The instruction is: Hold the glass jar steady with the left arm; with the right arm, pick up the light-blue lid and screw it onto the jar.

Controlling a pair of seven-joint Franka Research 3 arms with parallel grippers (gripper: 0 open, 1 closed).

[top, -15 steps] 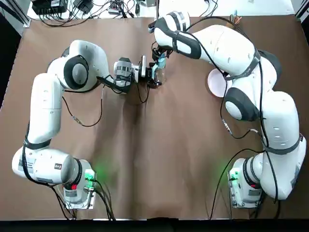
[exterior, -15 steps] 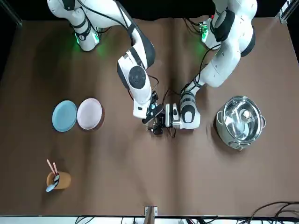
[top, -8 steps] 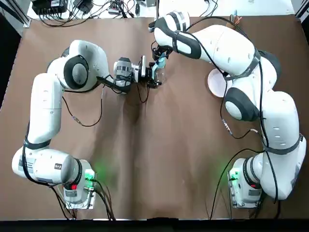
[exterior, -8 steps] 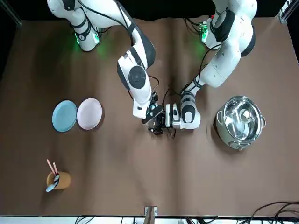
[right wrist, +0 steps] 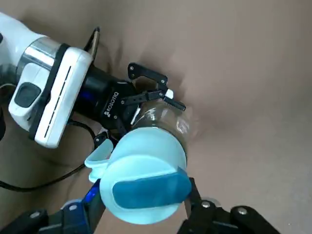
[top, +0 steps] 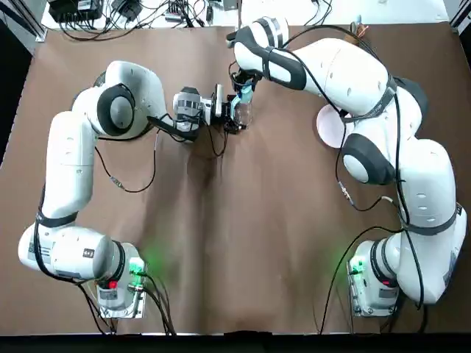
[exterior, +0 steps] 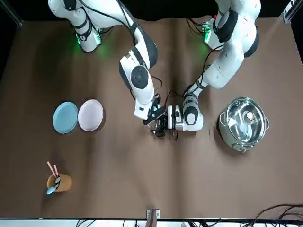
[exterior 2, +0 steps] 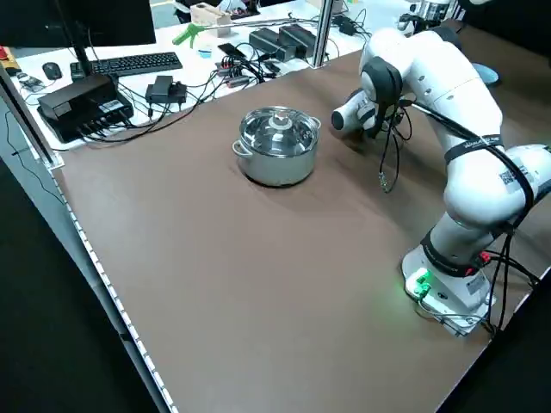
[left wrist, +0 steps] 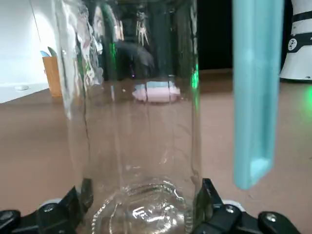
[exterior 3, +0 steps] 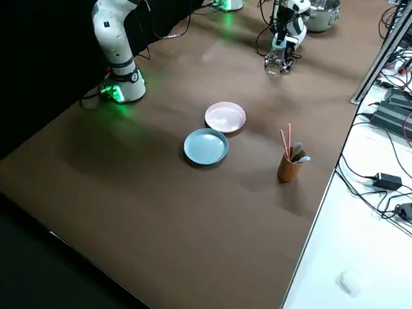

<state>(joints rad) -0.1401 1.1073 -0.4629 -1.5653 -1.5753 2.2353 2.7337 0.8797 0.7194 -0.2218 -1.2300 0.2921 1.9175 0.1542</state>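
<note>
The mouth of the glass jar (right wrist: 165,122) is hidden behind the light-blue lid (right wrist: 144,178) in the right wrist view, so I cannot tell whether the two touch. The left wrist view shows only the lid's handle, hanging down apart from the glass wall. Overhead, the arms cover the steel pot (exterior: 243,124) and the blue plate (exterior: 65,117), and part of the pink plate (exterior: 91,115).

The left gripper (top: 240,116) lies level, clenched on the single jar, which stands toward the table's far side. The right gripper (top: 245,89) points down, grasping the single lid. One cup (exterior: 58,182) holds utensils.
</note>
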